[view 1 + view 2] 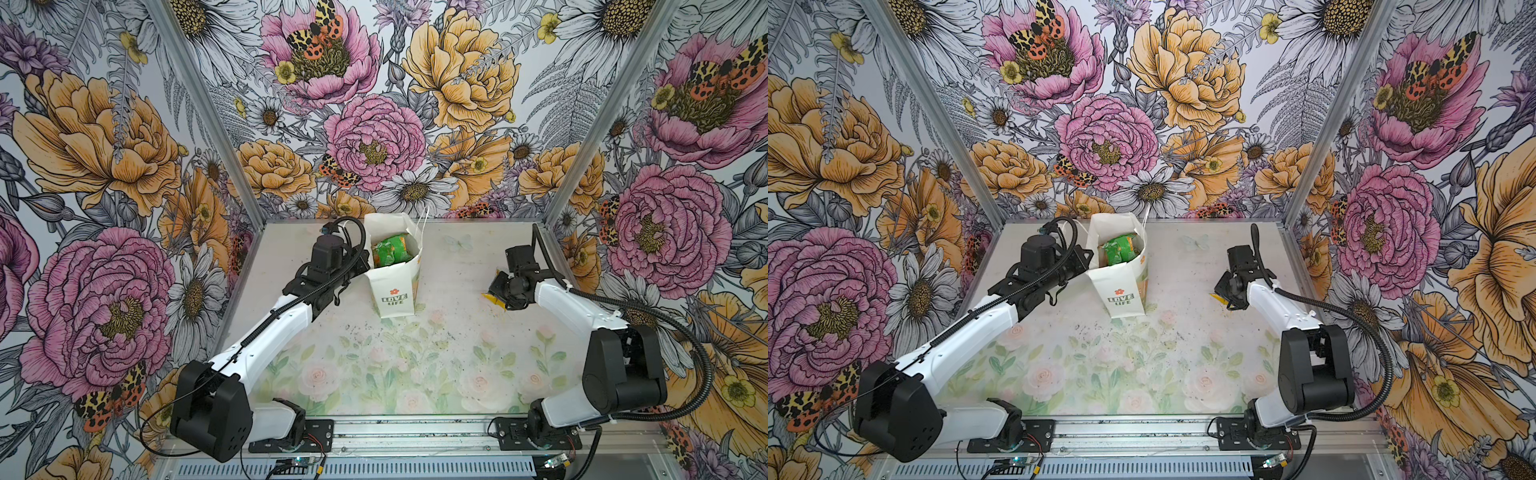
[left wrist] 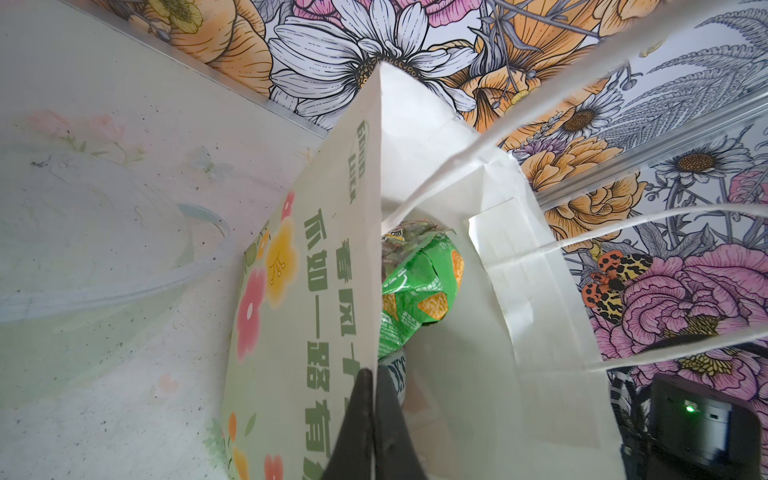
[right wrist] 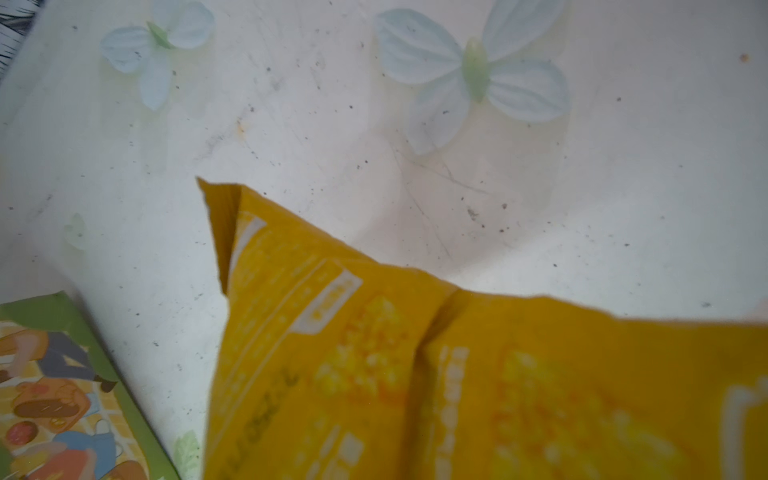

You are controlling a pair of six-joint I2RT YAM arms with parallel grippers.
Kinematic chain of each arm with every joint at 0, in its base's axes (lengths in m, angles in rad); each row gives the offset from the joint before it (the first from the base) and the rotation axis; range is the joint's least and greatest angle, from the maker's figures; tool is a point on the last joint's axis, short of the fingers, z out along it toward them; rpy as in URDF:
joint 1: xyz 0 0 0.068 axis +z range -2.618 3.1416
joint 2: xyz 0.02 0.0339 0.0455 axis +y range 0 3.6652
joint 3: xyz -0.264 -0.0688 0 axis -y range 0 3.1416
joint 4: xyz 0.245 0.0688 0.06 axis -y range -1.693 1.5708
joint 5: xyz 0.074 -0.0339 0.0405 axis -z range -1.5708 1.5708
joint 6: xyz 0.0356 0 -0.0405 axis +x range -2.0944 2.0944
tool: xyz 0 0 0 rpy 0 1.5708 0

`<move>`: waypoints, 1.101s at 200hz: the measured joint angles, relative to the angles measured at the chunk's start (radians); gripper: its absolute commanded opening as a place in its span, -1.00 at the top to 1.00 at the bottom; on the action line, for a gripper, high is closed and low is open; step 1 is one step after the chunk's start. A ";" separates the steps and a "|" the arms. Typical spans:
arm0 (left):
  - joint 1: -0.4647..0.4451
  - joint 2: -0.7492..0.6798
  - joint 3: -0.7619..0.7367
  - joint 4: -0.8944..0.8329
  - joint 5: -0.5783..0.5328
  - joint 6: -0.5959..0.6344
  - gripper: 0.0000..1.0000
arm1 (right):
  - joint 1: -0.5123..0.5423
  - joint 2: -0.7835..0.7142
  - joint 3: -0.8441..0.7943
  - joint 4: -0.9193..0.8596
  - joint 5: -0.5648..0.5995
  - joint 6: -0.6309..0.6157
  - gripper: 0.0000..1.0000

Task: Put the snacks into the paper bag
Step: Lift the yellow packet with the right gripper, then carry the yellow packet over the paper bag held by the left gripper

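The left gripper (image 2: pixel 371 376) is clamped shut on the rim of the one paper bag (image 1: pixel 395 291). The bag stands upright toward the back of the table (image 1: pixel 415 345) with two packets showing inside (a green packet (image 2: pixel 419 291), and a pale packet (image 2: pixel 397 368) with dark lettering just beneath it). The right gripper (image 1: pixel 498 293) is down over the one yellow packet (image 3: pixel 415 374), well to the right of the bag; its fingers are hidden, so I cannot tell whether it has hold.
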 measured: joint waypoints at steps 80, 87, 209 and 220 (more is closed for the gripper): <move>0.000 0.005 0.004 0.003 0.004 0.000 1.00 | 0.150 -0.203 0.128 0.025 -0.031 -0.146 0.15; 0.000 0.005 0.004 0.003 0.004 0.000 1.00 | 0.168 -0.220 0.135 0.031 -0.031 -0.159 0.16; 0.000 0.005 0.004 0.003 0.004 0.000 1.00 | 0.512 -0.216 0.345 0.084 -0.037 -0.338 0.20; 0.000 0.005 0.004 0.003 0.003 0.000 1.00 | 0.537 -0.195 0.365 0.086 -0.037 -0.355 0.20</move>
